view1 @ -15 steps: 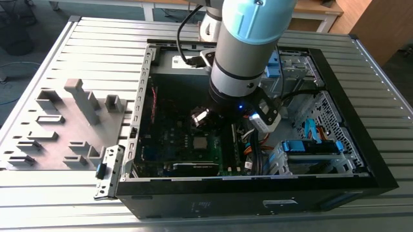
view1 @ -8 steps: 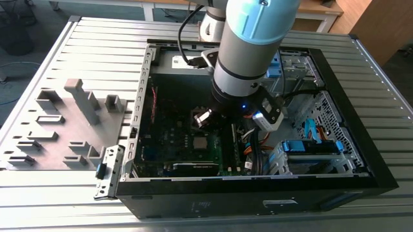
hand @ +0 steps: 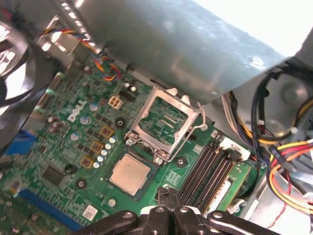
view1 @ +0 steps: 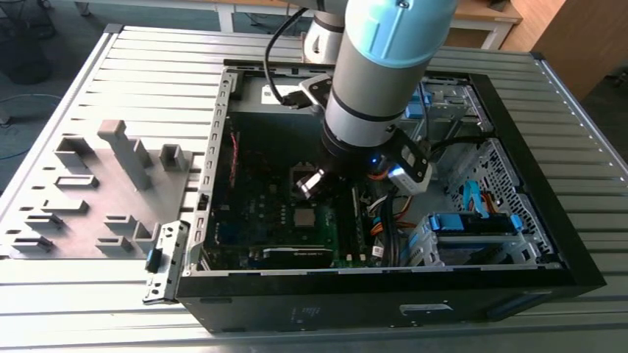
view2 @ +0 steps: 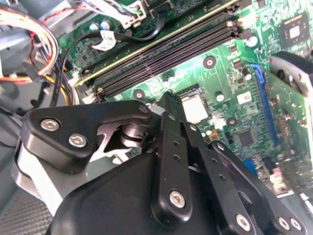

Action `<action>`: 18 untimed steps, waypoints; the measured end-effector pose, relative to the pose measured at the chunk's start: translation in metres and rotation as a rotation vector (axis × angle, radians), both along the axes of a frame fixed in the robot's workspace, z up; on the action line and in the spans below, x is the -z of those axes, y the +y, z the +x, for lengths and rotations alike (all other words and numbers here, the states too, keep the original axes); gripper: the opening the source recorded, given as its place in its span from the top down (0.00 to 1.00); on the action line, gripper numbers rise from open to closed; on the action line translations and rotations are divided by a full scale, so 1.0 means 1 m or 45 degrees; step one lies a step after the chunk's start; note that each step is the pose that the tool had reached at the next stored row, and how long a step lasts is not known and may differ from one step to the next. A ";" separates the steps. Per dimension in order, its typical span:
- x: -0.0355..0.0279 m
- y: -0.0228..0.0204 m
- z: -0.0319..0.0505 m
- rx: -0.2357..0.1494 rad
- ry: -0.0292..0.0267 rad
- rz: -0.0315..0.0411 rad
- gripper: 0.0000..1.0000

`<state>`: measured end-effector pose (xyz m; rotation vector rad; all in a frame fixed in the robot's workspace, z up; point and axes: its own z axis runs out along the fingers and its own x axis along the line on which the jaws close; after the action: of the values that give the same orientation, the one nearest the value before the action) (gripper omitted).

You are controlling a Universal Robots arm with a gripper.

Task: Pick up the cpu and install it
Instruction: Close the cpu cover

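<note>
We see our gripper (hand: 168,197) with its fingers drawn together and nothing between them, poised close over the green motherboard (hand: 63,147). Just beside the fingertips the cpu (hand: 129,174) lies flat in its socket, silvery top up. The socket's metal frame (hand: 164,122) stands hinged open right next to it, and the black memory slots (hand: 205,171) run nearby. Around everything sits the open computer case (view1: 549,272) on a slatted table (view1: 137,81).
</note>
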<state>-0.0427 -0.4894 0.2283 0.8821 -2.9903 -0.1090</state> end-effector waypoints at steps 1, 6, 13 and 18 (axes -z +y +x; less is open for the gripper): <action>0.0001 0.0000 0.0000 -0.023 -0.0001 0.0000 0.89; 0.0001 0.0000 0.0005 -0.090 0.0000 0.0000 0.89; 0.0005 0.0048 0.0011 -0.096 -0.0004 0.0065 0.89; 0.0011 0.0152 0.0012 -0.098 -0.0003 0.0087 0.89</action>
<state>-0.0416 -0.4742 0.2273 0.9966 -2.9532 -0.1176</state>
